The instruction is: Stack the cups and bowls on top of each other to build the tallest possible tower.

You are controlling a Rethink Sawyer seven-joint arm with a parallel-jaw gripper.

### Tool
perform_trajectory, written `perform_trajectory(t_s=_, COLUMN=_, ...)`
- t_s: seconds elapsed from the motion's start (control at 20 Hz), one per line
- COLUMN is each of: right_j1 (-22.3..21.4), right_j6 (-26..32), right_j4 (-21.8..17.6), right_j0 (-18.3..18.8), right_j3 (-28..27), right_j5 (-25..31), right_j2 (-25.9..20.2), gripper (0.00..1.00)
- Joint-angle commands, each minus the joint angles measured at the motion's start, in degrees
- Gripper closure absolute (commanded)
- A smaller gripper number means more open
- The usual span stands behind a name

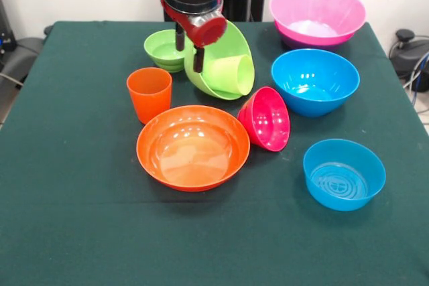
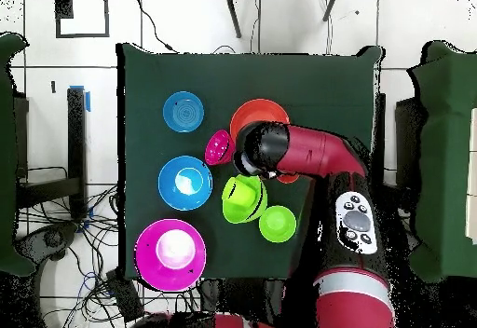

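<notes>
A glossy medium green plastic bowl, tipped on its side with a lime green tapered cup lying inside, sits upper centre of the frame. The red-and-black gripper is open over its raised rim. Righting it gently should keep the cup nested. A small red bowl leans just below right.

Dark green cloth-covered counter. Resting directly on it: orange bowl, orange cup upright just beside, red bowl tipped on its side, small blue bowl, larger blue bowl, small green bowl, pink bowl at a far corner.
</notes>
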State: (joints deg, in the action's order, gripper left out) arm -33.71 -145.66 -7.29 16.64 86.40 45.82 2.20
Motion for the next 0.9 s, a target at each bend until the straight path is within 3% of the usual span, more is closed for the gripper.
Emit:
perform_trajectory(t_s=0.05, right_j1=0.5, right_j6=3.6, right_j4=1.4, right_j0=0.4, right_j3=-4.1, right_j5=4.5, right_j2=-6.3, gripper=0.0)
perform_trajectory(t_s=0.45, right_j1=-0.9, right_j6=1.3, right_j4=4.0, right_j0=1.1, right_j3=-2.8, right_j5=4.0, right_j2=-5.9, gripper=0.0)
perform_trajectory(t_s=0.7, right_j1=2.0, right_j6=-3.2, right_j4=4.6, right_j0=-1.3, right_j3=-4.7, right_j5=2.3, right_j2=-4.0, gripper=0.0)
perform_trajectory(t_s=0.9, right_j1=6.1, right_j6=-4.3, right_j4=7.6, right_j0=-1.0, right_j3=-6.0, right_j5=-1.2, right_j2=-5.9, gripper=0.0)
